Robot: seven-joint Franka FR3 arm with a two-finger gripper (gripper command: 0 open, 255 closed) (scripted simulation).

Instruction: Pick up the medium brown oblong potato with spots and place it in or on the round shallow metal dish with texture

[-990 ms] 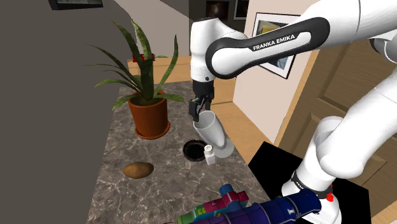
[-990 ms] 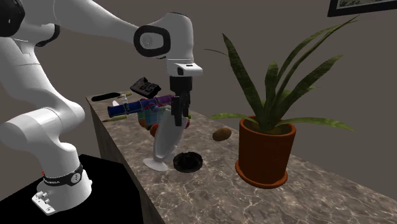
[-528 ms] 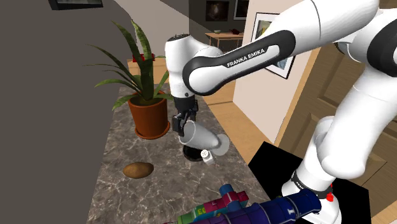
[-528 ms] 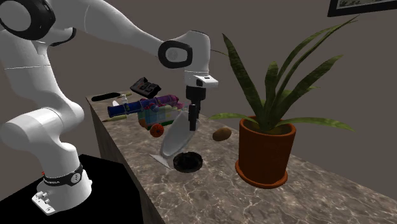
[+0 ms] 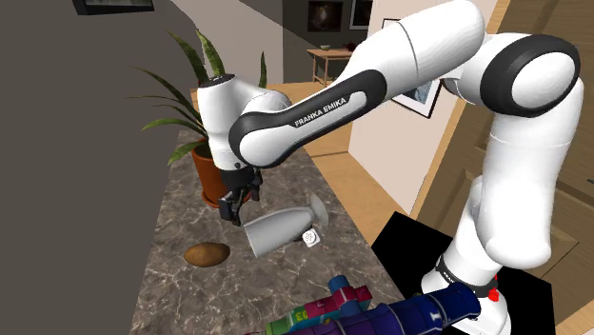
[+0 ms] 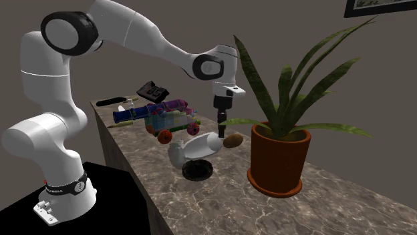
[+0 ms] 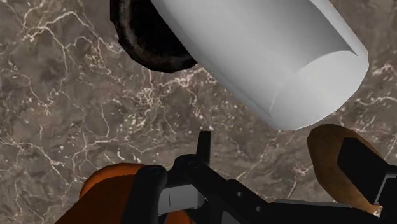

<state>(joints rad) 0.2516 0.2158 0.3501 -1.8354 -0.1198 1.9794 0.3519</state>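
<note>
Approach step; potato (image 5: 207, 254) not yet gripped. Fingers (image 7: 366, 175) apart, nothing btwn them, hanging above marble bench (image 5: 181, 285) near terracotta plant pot (image 6: 277, 163). Potato brown, oblong, lies untouched on bench, near open mouth of white goblet-like vessel (image 5: 279, 231). Vessel on its side across dark round dish (image 6: 198, 171), covering part of it; can't tell whether it rests on dish rim or on bench. Multicolour toy vehicle (image 6: 167, 115) further along bench, apart from dish.

Judgement: reach phase, grasp to come. Next move calls for bringing fingers over potato, lining them across its short axis, coming straight down, then closing. Watch vessel mouth close on one side. Drop-off looks awkward w/ vessel lying over dish; only part of dish left free.
</note>
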